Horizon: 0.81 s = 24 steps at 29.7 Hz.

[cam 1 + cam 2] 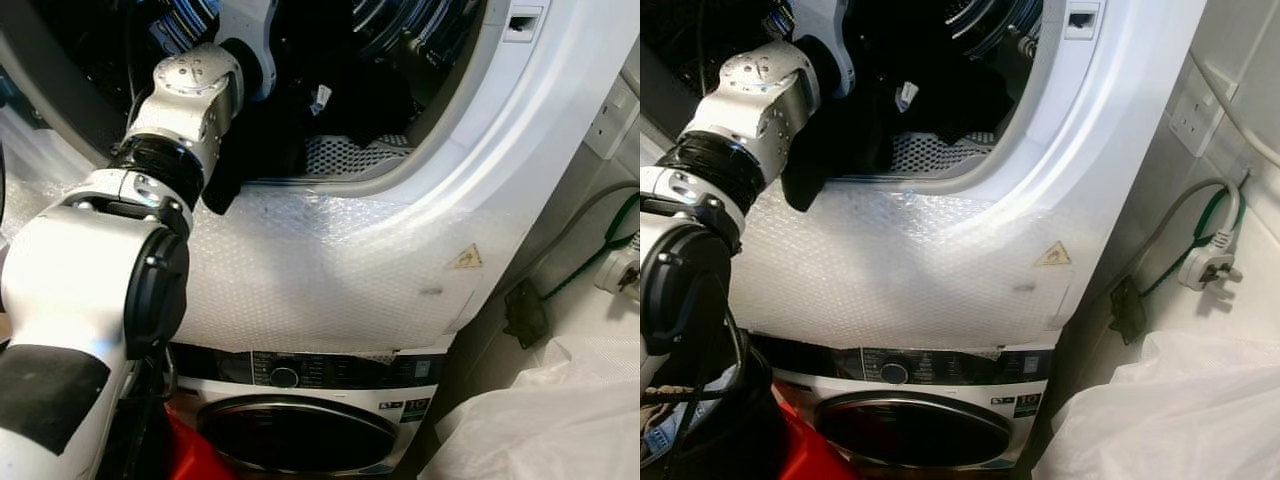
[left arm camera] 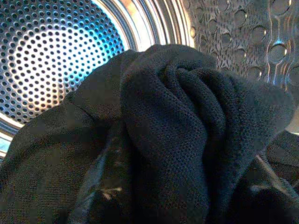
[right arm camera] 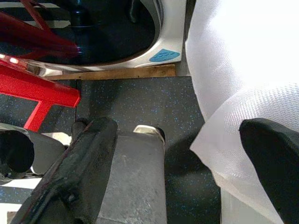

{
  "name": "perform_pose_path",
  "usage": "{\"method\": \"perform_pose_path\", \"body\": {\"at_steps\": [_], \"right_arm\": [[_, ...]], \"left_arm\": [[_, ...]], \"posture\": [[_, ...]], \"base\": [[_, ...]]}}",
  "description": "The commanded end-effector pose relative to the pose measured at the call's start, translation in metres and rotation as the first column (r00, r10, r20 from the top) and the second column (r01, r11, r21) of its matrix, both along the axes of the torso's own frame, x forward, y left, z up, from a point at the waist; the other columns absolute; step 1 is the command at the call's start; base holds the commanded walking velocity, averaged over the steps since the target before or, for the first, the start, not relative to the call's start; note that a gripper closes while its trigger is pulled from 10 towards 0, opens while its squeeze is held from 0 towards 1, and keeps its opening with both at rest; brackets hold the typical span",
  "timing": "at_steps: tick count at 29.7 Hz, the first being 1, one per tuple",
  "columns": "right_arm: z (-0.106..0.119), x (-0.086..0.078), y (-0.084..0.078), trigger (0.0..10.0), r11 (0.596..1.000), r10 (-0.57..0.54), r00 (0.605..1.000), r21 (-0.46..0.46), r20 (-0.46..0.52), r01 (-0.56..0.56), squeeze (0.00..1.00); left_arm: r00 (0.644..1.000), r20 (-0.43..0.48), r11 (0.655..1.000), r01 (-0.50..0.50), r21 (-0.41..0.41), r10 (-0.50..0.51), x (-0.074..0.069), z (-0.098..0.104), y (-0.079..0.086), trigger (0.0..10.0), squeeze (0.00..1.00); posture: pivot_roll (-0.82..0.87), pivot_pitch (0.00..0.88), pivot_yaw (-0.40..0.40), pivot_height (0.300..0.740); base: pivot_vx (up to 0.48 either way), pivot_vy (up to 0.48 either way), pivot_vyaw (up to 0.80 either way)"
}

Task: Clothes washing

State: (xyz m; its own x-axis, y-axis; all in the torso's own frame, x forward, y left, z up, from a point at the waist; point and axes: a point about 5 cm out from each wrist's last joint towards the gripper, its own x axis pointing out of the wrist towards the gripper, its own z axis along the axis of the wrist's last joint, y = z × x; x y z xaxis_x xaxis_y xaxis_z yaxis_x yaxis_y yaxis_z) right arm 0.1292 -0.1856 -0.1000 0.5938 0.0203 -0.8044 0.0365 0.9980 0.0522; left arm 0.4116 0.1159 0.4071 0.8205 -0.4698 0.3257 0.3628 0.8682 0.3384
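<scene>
My left arm (image 1: pixel 185 95) reaches up into the round opening of the upper machine (image 1: pixel 330 260), whose white front is covered in bubble wrap. Its gripper is inside the drum, hidden behind cloth. A black garment (image 1: pixel 270 130) lies in the opening and droops over the lower rim. In the left wrist view a bunched black mesh garment (image 2: pixel 177 140) sits right before the camera, with the perforated steel drum (image 2: pixel 51 60) behind it. My right gripper (image 3: pixel 180 140) hangs low over the dark speckled floor, open and holding nothing.
A second machine (image 1: pixel 300 430) with a dial (image 1: pixel 284 377) stands below. A red frame (image 3: pixel 42 88) sits at its foot on the left. A white bag (image 1: pixel 540 420) lies at the right. A plug with cables (image 1: pixel 1205 265) hangs by the wall.
</scene>
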Motion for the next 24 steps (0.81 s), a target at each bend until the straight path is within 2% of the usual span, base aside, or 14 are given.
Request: {"method": "perform_pose_path", "body": {"at_steps": [1, 5, 14, 15, 16, 19, 24], "right_arm": [[-0.003, -0.006, 0.009, 10.0, 1.000, 0.014, 0.999, 0.023, -0.032, -0.013, 0.00], [-0.004, -0.005, 0.012, 10.0, 0.999, 0.024, 0.999, 0.030, -0.039, -0.023, 0.00], [-0.004, -0.002, 0.018, 10.0, 0.999, 0.035, 0.999, 0.043, -0.041, -0.033, 0.00], [-0.004, -0.001, 0.019, 10.0, 0.998, 0.036, 0.999, 0.044, -0.041, -0.034, 0.00], [-0.003, 0.001, 0.019, 10.0, 0.999, 0.027, 0.999, 0.046, -0.034, -0.025, 0.00], [-0.003, 0.002, 0.020, 10.0, 0.999, 0.023, 0.999, 0.048, -0.032, -0.022, 0.00], [-0.004, 0.000, 0.022, 10.0, 0.999, 0.018, 0.999, 0.052, -0.041, -0.015, 0.00]], "left_arm": [[0.996, -0.089, 0.997, -0.015, 0.073, 0.022, 0.005, -0.019, 0.010, 10.0, 1.00], [0.993, -0.111, 0.990, 0.063, 0.129, -0.049, 0.003, -0.021, 0.007, 10.0, 1.00], [0.993, -0.108, 0.980, 0.076, 0.183, -0.057, 0.001, -0.015, 0.015, 10.0, 1.00], [0.991, -0.122, 0.979, 0.085, 0.183, -0.063, 0.000, -0.016, 0.016, 10.0, 1.00], [0.977, -0.167, 0.973, 0.163, 0.165, -0.135, -0.002, -0.016, 0.019, 10.0, 1.00], [0.960, -0.193, 0.954, 0.238, 0.180, -0.203, -0.006, -0.013, 0.025, 10.0, 1.00], [0.961, -0.194, 0.938, 0.243, 0.247, -0.198, -0.011, -0.008, 0.038, 10.0, 1.00]], "posture": [[-0.01, 0.111, 0.029, 0.740], [0.03, 0.110, 0.027, 0.740], [0.05, 0.133, 0.036, 0.740], [0.05, 0.133, 0.037, 0.740], [0.05, 0.132, 0.049, 0.740], [0.05, 0.129, 0.058, 0.740], [0.05, 0.126, 0.068, 0.740]], "base": [[0.000, 0.000, 0.00], [0.000, 0.000, 0.00], [0.000, 0.000, 0.00], [0.000, 0.000, 0.00], [0.000, 0.000, 0.00], [0.000, 0.000, 0.00], [0.000, 0.000, 0.00]]}}
